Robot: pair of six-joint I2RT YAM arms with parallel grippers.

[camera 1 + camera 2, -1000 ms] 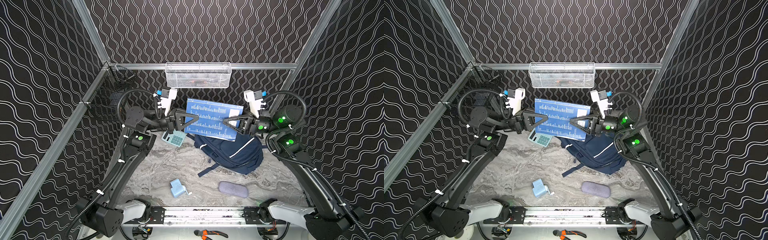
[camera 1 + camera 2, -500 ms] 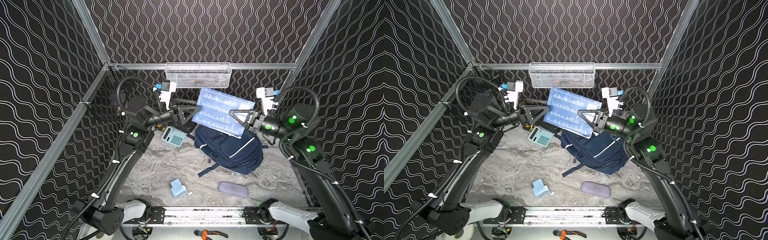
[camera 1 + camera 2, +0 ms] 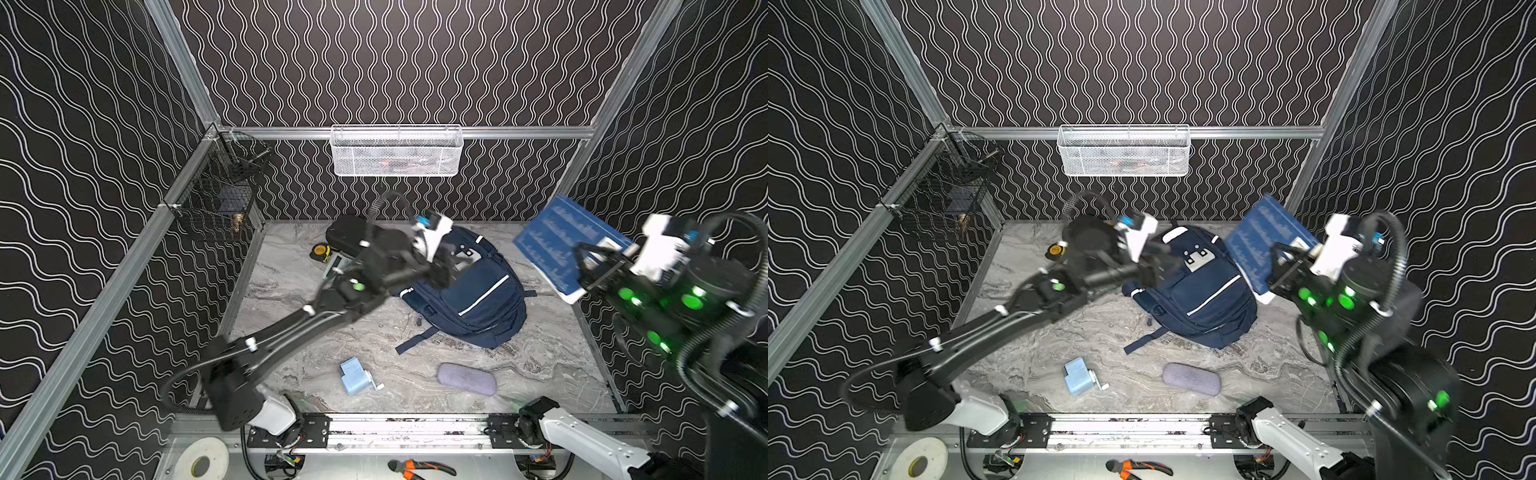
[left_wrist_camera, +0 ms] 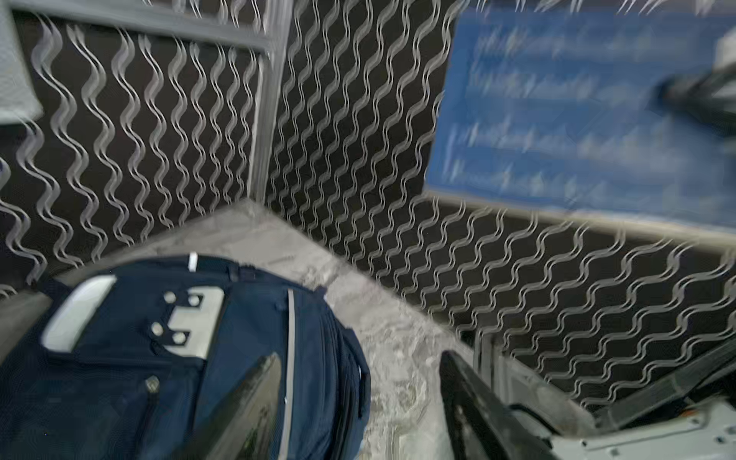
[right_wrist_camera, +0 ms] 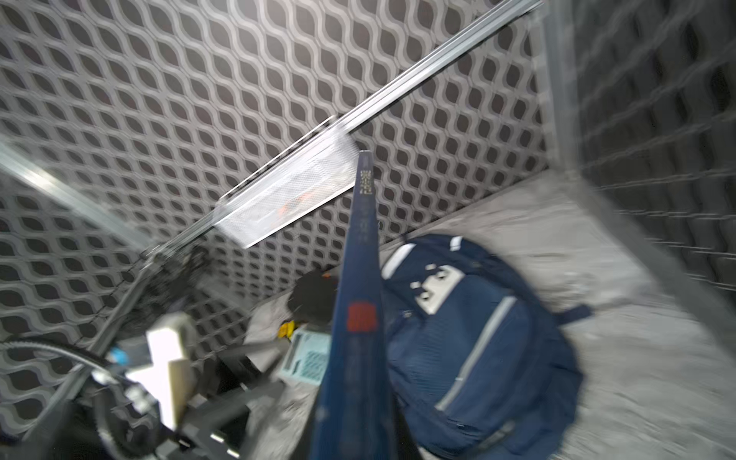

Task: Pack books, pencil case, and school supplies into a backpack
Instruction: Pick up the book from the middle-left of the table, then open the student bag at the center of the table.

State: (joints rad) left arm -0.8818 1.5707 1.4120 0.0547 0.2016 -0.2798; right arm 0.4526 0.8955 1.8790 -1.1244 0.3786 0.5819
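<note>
1. While clamped at its lower edge in right gripper, held aloft at right of frame: blue book, not yet packed.
2. Flat on table, centre of frame: backpack, apparently zipped shut.
3. Over backpack's upper left: left gripper, jaws apart, empty.
4. Loose on table, lower centre: pencil case, sharpener; left of backpack, largely hidden: calculator.
5. Not in sight: black book.
6. Progress, as judged: early; no item seen packed, all visible ones outstanding.

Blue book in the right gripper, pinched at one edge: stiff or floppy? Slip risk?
Likely fairly stiff: the blue book juts from the right gripper flat, no visible sag. Thin and held at one edge only, so it may pivot in the jaws.
</note>
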